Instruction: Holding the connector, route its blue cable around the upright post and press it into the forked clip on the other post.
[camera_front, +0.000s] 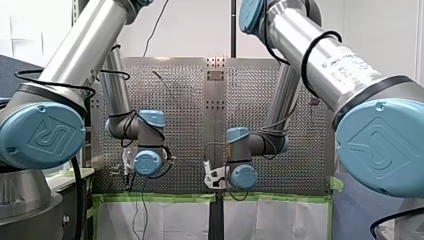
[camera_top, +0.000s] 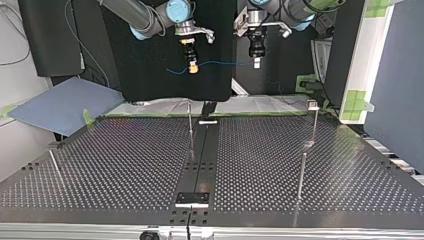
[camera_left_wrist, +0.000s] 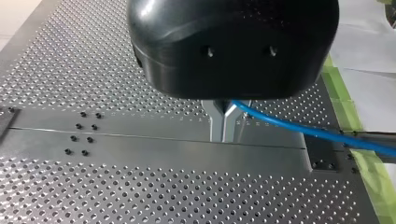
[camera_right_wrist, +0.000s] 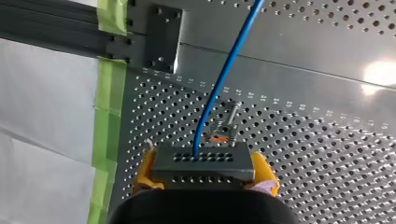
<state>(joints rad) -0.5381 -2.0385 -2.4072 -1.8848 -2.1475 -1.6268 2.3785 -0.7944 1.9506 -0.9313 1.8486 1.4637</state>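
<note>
Right wrist view: our right gripper (camera_right_wrist: 204, 169) clamps the connector (camera_right_wrist: 203, 158), likely light and rigid; our left gripper (camera_left_wrist: 223, 133) pinches its blue cable (camera_left_wrist: 289, 125), likely limp, best held close.

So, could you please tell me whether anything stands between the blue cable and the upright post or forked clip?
Nothing visible does. The blue cable spans between my right gripper and my left gripper above the table; the upright post and forked clip stand clear.

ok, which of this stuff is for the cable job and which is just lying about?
Job: connector, cable, post, clip post, left pincer, right pincer.
Lying about: blue sheet, green tape.
</note>
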